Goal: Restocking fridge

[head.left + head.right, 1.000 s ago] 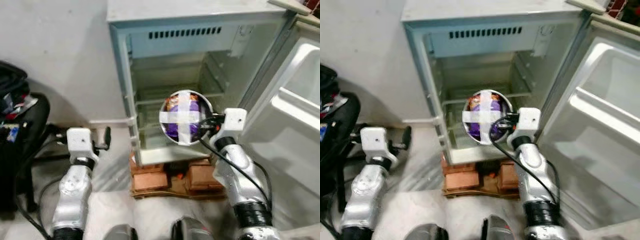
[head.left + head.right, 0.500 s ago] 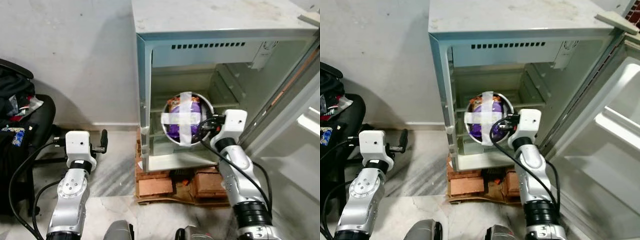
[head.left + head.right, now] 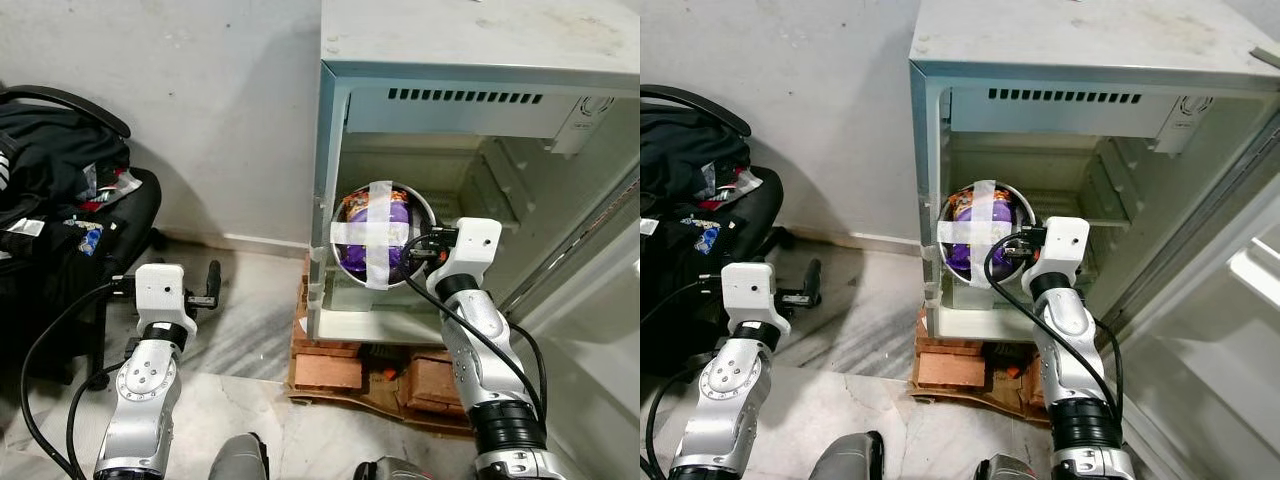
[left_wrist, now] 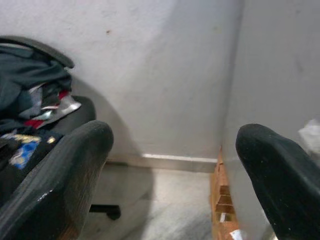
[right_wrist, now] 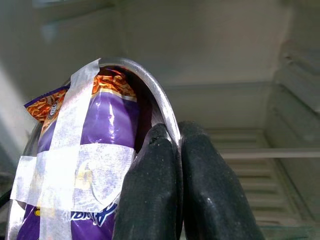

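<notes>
A steel bowl holds a purple snack packet under a cross of white tape. My right gripper is shut on the bowl's rim, one finger inside and one outside. It holds the bowl tilted at the mouth of the small open fridge, near its left wall and about level with the shelves. Inside, the fridge shows bare white shelves. My left gripper hangs low over the floor left of the fridge, open with nothing between its fingers.
The fridge stands on bricks and cardboard. Its door is swung open on the right. A black chair piled with bags and clothes stands against the wall at the left. Grey marble floor lies between chair and fridge.
The camera has swung left, so the fridge sits further right in the picture and the chair shows more. The bowl stays in my right gripper at the fridge's mouth.
</notes>
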`<state>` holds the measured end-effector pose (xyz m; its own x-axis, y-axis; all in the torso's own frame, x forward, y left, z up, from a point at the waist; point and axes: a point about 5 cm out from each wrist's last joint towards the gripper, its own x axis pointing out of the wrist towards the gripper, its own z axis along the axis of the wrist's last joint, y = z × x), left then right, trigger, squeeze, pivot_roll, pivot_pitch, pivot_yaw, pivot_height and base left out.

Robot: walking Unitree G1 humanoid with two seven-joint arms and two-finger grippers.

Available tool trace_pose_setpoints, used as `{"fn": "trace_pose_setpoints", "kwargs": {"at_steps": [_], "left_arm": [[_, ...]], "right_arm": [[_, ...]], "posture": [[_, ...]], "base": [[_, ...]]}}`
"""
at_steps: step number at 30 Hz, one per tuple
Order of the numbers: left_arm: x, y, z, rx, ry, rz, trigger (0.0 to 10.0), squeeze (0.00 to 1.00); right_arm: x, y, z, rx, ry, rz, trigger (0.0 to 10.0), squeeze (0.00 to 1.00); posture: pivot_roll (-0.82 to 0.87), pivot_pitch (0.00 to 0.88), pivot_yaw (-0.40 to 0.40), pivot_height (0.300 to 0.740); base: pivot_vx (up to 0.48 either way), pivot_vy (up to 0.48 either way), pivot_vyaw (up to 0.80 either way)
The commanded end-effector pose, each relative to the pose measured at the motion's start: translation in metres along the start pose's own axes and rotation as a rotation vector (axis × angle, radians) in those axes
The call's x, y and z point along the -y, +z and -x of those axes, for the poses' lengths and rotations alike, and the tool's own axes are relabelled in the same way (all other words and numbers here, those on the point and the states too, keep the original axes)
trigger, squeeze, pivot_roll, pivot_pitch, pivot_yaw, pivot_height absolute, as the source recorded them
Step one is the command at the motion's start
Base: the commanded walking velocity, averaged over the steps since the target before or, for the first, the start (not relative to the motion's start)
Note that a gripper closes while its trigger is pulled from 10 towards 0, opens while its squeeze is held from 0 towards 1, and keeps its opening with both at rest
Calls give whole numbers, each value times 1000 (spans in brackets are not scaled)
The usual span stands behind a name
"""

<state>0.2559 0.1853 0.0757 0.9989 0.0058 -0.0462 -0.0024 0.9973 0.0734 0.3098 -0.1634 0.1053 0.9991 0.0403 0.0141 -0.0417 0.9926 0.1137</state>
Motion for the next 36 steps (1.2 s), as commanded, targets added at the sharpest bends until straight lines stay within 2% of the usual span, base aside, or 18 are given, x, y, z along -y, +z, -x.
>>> {"fn": "trace_pose_setpoints", "kwargs": {"at_steps": [1, 6, 14, 20, 36], "left_arm": [[0, 1, 2, 2, -8, 6, 10000, 0], [0, 1, 3, -1, -6, 12, 10000, 0], [0, -3, 17, -20, -11, 20, 10000, 0], [0, -4, 20, -26, -15, 22, 10000, 0], [1, -3, 21, -33, -23, 37, 10000, 0]], "right_arm": [[7, 3, 0, 21, -33, 0, 10000, 0], [8, 0, 4, 11, -42, -3, 10000, 0], [7, -5, 15, -6, -37, -10, 10000, 0], [7, -9, 18, -19, -37, -11, 10000, 0], [2, -9, 18, -32, -7, -10, 10000, 0]], "posture": [[44, 98, -26, 740], [43, 100, -25, 740], [44, 109, -26, 740], [45, 113, -30, 740], [43, 116, -33, 740]], "base": [[0, 0, 0], [0, 0, 0], [0, 0, 0], [0, 0, 0], [356, 0, 0]]}}
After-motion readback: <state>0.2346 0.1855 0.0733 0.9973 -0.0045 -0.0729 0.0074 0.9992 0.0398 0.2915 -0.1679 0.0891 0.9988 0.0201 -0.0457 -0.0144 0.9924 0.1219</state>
